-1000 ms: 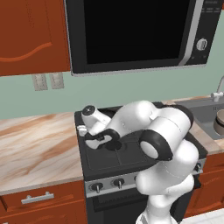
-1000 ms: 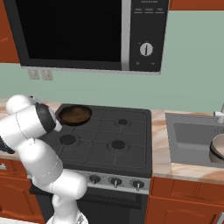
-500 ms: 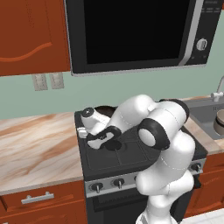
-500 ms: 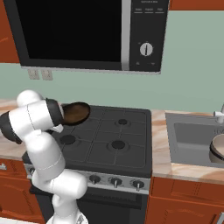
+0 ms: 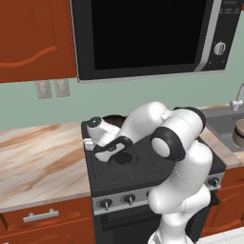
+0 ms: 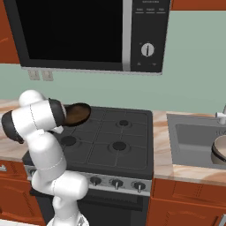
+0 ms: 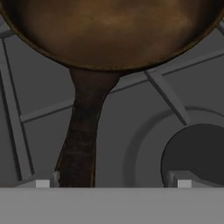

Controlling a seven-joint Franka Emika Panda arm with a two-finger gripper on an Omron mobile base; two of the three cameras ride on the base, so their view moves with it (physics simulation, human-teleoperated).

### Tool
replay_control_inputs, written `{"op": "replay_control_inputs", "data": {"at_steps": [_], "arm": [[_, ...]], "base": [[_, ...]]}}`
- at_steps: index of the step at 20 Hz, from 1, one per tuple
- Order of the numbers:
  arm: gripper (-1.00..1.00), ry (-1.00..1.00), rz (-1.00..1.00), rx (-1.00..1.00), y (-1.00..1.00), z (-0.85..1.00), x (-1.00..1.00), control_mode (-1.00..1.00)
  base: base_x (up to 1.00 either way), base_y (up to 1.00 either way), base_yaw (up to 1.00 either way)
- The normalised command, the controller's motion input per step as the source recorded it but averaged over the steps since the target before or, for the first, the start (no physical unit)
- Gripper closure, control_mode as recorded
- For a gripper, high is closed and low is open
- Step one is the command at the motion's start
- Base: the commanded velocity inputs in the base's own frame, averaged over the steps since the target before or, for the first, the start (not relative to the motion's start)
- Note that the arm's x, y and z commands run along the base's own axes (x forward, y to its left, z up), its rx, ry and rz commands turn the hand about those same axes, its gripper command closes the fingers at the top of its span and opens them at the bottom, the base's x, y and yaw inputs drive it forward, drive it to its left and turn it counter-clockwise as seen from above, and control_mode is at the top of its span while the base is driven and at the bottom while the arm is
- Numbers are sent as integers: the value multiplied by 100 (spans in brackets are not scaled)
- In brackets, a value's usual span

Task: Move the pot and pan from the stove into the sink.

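Pan (image 6: 77,113) sits on stove (image 6: 110,141), back left burner. Pot (image 6: 219,150) already in sink (image 6: 190,139), right of stove.

Left base view: gripper (image 5: 112,150) low over stove's left side, just in front of pan.

Right base view: pan dark brown, round, shallow.

Hand view: pan's long thin handle (image 7: 83,140) runs down near left fingertip; jaws spread wide, nothing held. Step: reaching for handle. Next: center over handle, lower, pinch.

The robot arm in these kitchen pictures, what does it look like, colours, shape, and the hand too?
The arm is glossy white, built of thick rounded segments with dark grey-black rings at the joints. No cables or markings show. The hand is a dark piece at the white wrist; its two small finger tips look pale grey and square in the hand view.
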Motion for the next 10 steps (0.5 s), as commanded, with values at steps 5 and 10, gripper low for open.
{"op": "replay_control_inputs", "data": {"at_steps": [5, 10], "arm": [[-100, 0, -8, -2, 41, -3, 9, -100], [-100, 0, -4, -2, 23, -5, 8, -100]], "base": [[0, 0, 0], [0, 0, 0]]}}
